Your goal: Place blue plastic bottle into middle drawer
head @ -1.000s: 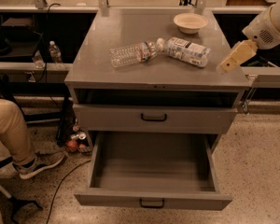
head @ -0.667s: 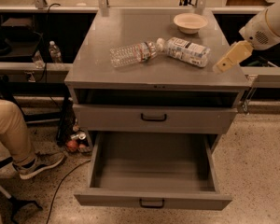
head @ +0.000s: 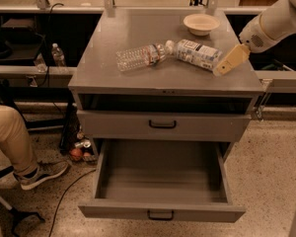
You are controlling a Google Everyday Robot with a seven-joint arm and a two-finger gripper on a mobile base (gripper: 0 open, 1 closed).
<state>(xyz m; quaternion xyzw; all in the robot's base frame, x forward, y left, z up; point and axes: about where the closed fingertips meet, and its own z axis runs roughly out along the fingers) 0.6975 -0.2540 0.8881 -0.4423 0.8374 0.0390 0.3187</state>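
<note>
- One gripper (head: pixel 223 68): a tan end piece on the robot's white arm (head: pixel 274 23), reaching in from the upper right. It sits low over the right front part of the cabinet top, its tip just beside the base end of the blue plastic bottle. It is open; whether it touches the bottle cannot be told.
- One blue plastic bottle (head: pixel 198 54): lies on its side on the cabinet top, white cap pointing left, label facing up. It is outside any drawer.
- One clear ribbed water bottle (head: pixel 138 57): also on its side, just left of the blue plastic bottle. The cap ends of the two bottles nearly meet.
- One cream bowl (head: pixel 201 23): upright at the back right of the top, behind the blue plastic bottle and apart from it.
- One grey cabinet (head: pixel 118 38): its flat top carries two bottles and one bowl, three items in all.
- Two drawers, each with one black pull handle. The upper drawer (head: pixel 163 125) is pushed in, with an open dark slot above it. The middle drawer (head: pixel 160 212) is pulled fully out, its tray open to view from above.
- One further small water bottle (head: pixel 58 56): upright on the ledge to the left of the cabinet.
- One seated person's leg (head: pixel 10 132): tan trousers and one sneaker, at the left edge on the speckled floor.
</note>
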